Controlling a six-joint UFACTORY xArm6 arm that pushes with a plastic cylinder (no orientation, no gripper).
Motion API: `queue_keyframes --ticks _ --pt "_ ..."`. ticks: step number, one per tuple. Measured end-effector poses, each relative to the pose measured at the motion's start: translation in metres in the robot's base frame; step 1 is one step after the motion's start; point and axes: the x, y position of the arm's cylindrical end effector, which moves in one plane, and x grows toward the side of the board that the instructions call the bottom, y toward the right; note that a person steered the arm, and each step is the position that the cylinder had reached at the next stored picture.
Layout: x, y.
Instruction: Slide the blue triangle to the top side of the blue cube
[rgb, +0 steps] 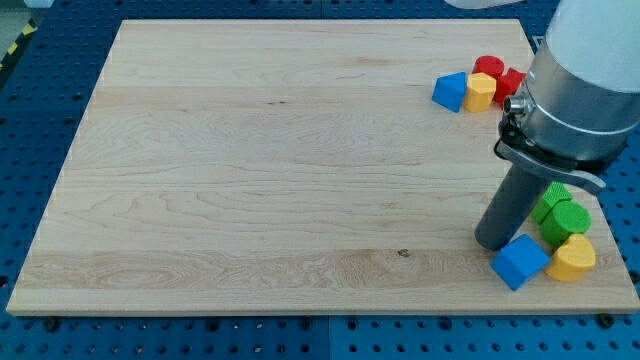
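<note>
**Rod tip beside the blue cube at the lower right of the worktop**

The wooden worktop (250, 170) fills most of the view and lies on a blue perforated base (40, 80). The arm (585, 70) enters from the view's upper right and ends in a dark rod; it carries no claw, so no claw state can be told. My tip (494, 241) stands on the board near the view's lower right, just at the upper left of the blue cube (519, 261) and touching it or very nearly so; the exact contact cannot be made out.

The blue cube lies close to the board's bottom edge. Directly to its right, touching or just beside it, is a yellow block (572, 258) with a rounded outline. Above the yellow block are two green blocks (565, 218), one partly hidden by the rod; their shapes are unclear.

The blue triangle (451, 91) lies well apart from the blue cube, near the view's upper right. A second yellow block (481, 91) sits against its right side. Behind these are two red blocks (489, 67), the right one partly covered by the arm. The triangle group is toward the view's top from the cube and somewhat to its left.
</note>
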Motion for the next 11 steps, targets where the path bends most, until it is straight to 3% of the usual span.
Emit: queue_keyframes --ticks 2,4,5,8,11 --pt "-0.109 -0.083" --pt "-0.244 -0.076" --pt "-0.262 -0.044" --pt "-0.174 -0.002" --pt "-0.154 0.021"
